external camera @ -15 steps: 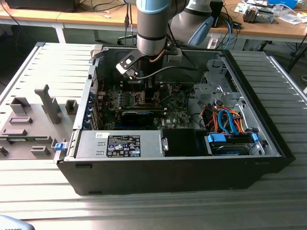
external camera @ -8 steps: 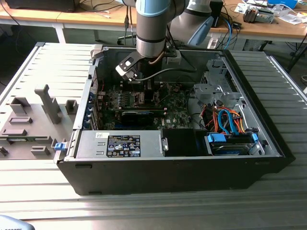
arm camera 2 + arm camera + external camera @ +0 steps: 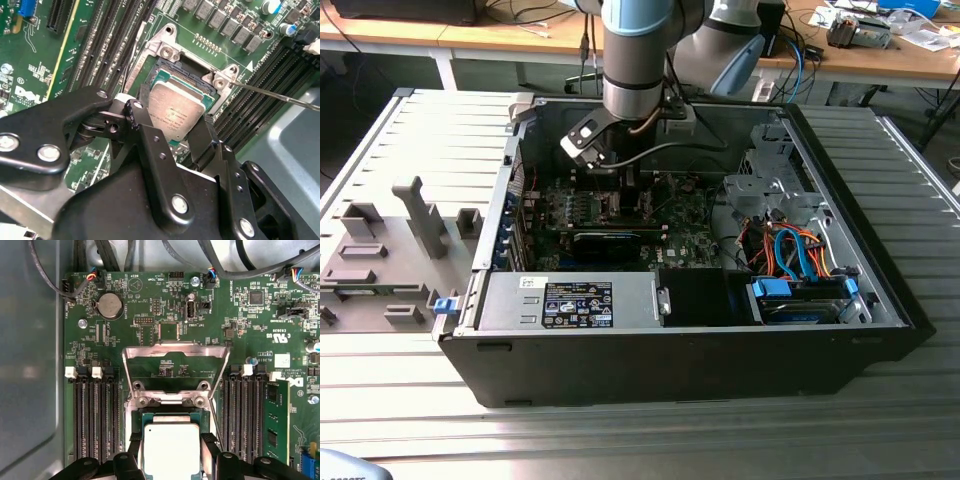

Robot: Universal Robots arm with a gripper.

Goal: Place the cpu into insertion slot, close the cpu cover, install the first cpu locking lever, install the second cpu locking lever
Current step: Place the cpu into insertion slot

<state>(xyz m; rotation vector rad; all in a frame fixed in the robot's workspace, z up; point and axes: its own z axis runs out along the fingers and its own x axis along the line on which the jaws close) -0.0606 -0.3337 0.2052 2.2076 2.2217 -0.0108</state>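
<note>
1. Claw state. My black two-fingered claw (image 3: 172, 446) is pressed in on the cpu (image 3: 171, 452), a small thin square plate of pale silver-beige metal. In both wrist views one finger (image 3: 135, 114) bears on one edge of the plate and the other finger on the opposite edge, so I judge the plate to be pinched between them.

2. Position of the cpu. The plate lies flat between my fingertips, directly over the insertion slot (image 3: 172, 70), a small square socket with a dark metal rim set in the green circuit board (image 3: 150, 300). Its outline lines up with the rim. I cannot tell whether it is fully seated or held just above the contacts.

3. Cpu cover. The thin metal square frame (image 3: 175, 351) stands swung open just beyond my fingertips. The board shows through its window. It has not been closed.

4. Locking levers. A thin straight metal rod (image 3: 280, 96) runs off to one side of the claw, from the corner of the socket. It is not latched down.

5. Progress. I judge step one to be at or near completion. The cover and both levers remain to be done.
</note>
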